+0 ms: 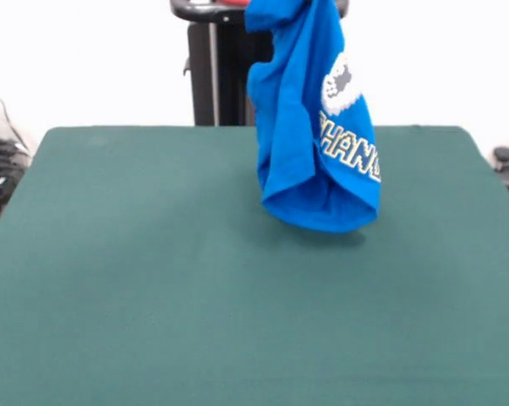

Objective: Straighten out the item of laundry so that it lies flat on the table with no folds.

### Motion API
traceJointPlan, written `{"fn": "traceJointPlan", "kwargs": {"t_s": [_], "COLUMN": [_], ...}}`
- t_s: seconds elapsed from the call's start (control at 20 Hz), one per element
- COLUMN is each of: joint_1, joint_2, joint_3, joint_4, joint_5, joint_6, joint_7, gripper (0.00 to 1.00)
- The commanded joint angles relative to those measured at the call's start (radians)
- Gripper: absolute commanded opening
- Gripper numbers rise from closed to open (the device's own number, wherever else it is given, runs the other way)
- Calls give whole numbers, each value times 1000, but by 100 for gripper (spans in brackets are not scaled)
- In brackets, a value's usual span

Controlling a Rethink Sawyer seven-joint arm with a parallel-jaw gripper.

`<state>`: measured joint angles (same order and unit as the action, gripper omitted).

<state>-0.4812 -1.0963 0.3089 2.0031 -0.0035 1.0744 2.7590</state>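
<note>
Hanging bunched and vertical above the green felt table (153,296), the blue T-shirt (309,144) was suspended over the far right-of-centre area, its lower hem off or barely clear of the surface. White graphic and outlined lettering faced right. The shirt's top left the frame, hiding the gripper; its opening and grasp could not be determined. No containers appeared.

Bunched blue T-shirt (314,127) hangs lifted just above the green table (153,296).
</note>
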Motion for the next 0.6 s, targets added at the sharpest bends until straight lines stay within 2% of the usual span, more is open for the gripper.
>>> {"fn": "traceJointPlan", "kwargs": {"t_s": [0.05,0.15,0.25,0.4,0.5,0.6], "joint_1": [-4,-9,-16,-8,18,26], "joint_2": [57,79,140,246,291,330], "joint_3": [121,127,113,57,9,-17], "joint_4": [171,155,104,3,-62,-109], "joint_5": [115,98,22,-146,-278,-365], "joint_6": [33,35,11,-76,-151,-188], "joint_7": [-238,-244,-245,-214,-150,-112], "gripper": [0,0,0,0,0,0]}}
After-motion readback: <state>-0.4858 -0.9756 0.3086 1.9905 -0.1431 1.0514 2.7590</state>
